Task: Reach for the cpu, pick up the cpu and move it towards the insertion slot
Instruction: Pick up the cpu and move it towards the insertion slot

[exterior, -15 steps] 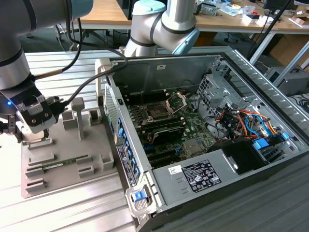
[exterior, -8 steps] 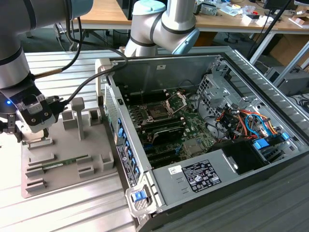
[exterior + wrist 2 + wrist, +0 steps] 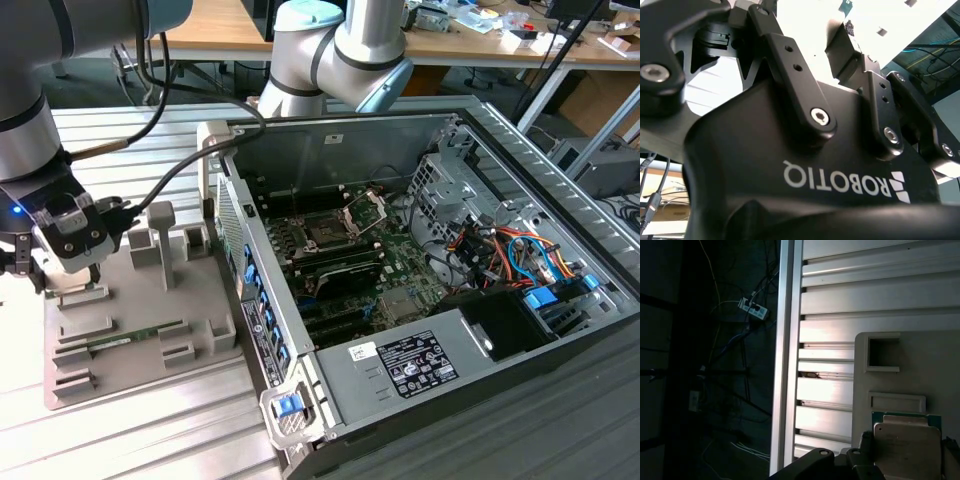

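Ribbed aluminium table [image 3: 130, 440] underneath, a grey parts tray [image 3: 215, 300] on it, and your gripper [image 3: 85, 275] hangs low over the tray's end farthest from the computer case [image 3: 330, 150]. Check the first wrist view: the cpu [image 3: 907, 447] is right at the tool's tip, silvery face up and thin rim showing, lying flat in the tray. Dark gripper parts sit just beside two of its edges. I can't tell from these pictures whether the chip is clamped or merely straddled, but the tool stands about half open. I'd call this the grasp itself, with the chip looking seated in its place.

Now the risks, as I judge them. That chip is thin and flat, so a bite that lands off-centre could tip it or let it skate out on the lift. The tray's raised edges sit close around it, and a skewed pull could catch a corner. The memory stick [image 3: 135, 341] lies on the same tray, apart from the tool. The insertion slot [image 3: 326, 233] is well away from the gripper, down inside the open case and past its side wall. Carry too low and you'd clip that wall. Mind the black cable [image 3: 190, 165] trailing off the arm too, since it could snag on the tray's upright posts [image 3: 160, 235].
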Action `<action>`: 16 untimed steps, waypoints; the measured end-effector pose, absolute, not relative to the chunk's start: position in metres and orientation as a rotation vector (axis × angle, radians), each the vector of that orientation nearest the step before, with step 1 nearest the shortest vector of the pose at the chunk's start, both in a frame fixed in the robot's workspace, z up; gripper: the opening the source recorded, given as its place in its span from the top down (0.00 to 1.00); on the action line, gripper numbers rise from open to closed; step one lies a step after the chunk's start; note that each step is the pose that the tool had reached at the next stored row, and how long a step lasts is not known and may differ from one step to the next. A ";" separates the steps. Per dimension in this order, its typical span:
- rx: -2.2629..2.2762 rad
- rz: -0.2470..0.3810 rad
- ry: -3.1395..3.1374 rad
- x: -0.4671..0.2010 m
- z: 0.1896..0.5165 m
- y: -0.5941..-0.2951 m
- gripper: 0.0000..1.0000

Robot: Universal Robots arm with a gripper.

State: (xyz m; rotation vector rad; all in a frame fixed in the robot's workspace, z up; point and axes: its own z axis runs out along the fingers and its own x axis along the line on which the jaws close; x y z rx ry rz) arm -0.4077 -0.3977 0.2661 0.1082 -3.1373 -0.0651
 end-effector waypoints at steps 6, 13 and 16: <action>0.108 -0.065 -3.137 -0.408 0.268 -0.398 0.45; 0.108 -0.065 -3.137 -0.408 0.269 -0.398 0.45; 0.108 -0.065 -3.137 -0.408 0.270 -0.398 0.45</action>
